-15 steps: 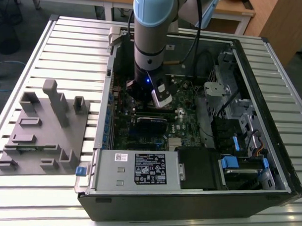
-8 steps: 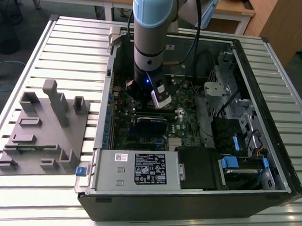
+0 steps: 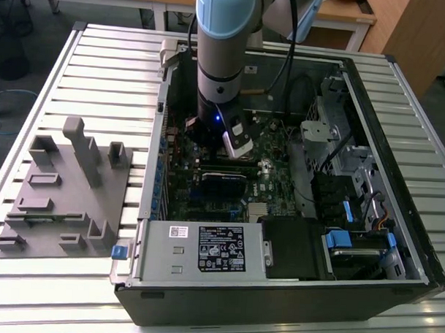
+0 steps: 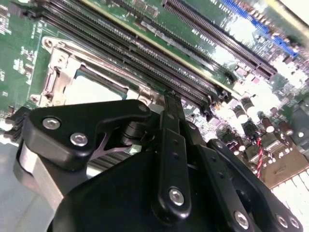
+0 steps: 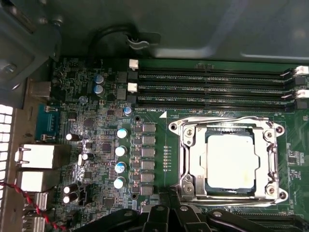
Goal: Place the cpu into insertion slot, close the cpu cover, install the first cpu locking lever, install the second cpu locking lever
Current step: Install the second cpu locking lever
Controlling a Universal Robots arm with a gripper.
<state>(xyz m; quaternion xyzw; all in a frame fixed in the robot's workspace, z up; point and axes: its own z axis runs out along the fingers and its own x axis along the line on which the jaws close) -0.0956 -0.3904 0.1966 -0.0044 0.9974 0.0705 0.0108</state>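
First wrist view: cpu (image 5: 231, 160) sits under the closed cpu cover (image 5: 193, 159) (hand (image 5: 166, 212) state unclear).

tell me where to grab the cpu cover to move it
Probably from above, on the frame edge away from the memory slots: the cpu cover lies flat around the cpu, leaving only its thin rim to pinch.

exterior view: high, angled down on open case (image 3: 277, 271) on bench (image 3: 80, 59). both wrist views: close over board (image 5: 96, 125), sharing socket (image 5: 231, 162).
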